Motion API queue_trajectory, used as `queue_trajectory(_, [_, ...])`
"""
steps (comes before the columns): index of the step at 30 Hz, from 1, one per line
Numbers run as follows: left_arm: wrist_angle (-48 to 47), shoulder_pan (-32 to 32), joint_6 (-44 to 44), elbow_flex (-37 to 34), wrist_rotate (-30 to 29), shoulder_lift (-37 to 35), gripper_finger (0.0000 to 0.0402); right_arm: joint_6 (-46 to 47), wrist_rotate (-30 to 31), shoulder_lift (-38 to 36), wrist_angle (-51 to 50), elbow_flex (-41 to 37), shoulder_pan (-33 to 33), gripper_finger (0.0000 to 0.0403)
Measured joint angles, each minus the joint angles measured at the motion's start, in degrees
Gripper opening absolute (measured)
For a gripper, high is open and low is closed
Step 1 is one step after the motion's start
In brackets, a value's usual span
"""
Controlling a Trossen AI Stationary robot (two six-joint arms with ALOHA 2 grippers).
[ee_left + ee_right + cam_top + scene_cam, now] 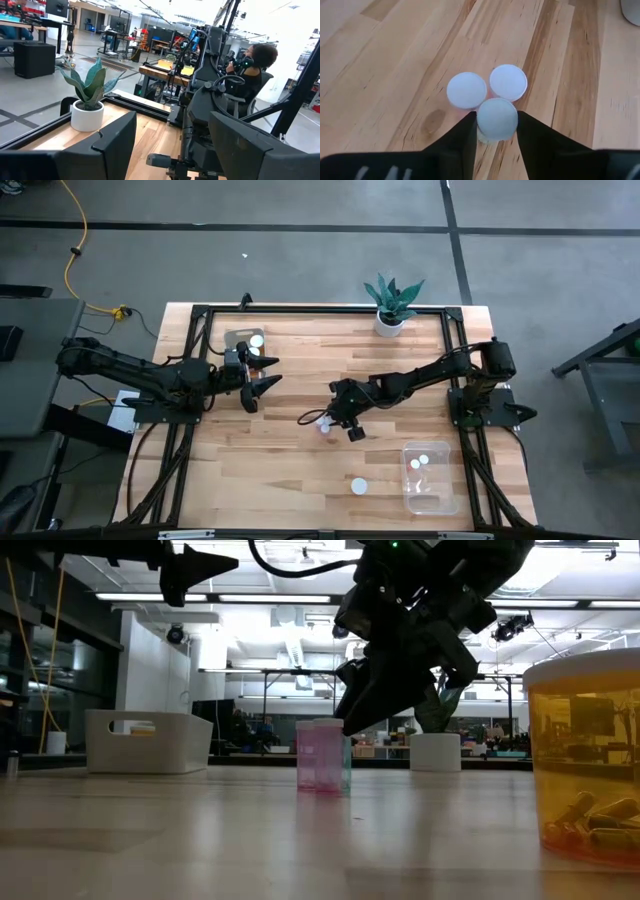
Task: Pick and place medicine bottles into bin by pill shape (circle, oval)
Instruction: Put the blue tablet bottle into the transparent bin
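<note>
Jaws of right gripper (496,131) closed around nearest of three clustered medicine bottles (497,118), now clamping. High view: cluster sitting mid-table, clear bin (432,477) near right. Low view: squeezing gently, lifting straight, sparing neighbours. Left gripper (262,385) waiting, jaws parted.
</note>
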Motion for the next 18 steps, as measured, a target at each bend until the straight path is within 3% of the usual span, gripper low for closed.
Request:
queue_trajectory(8, [-0.1, 0.0, 0.0, 0.0, 0.0, 0.0, 0.0238, 0.0, 0.5, -3.8, -7.8, 0.0, -0.5, 0.0105])
queue_trajectory(18, [-0.5, 0.0, 0.0, 0.0, -1.0, 0.0, 0.0238, 4.5, 1.1, -14.4, -30.4, -1.3, -0.8, 0.0103])
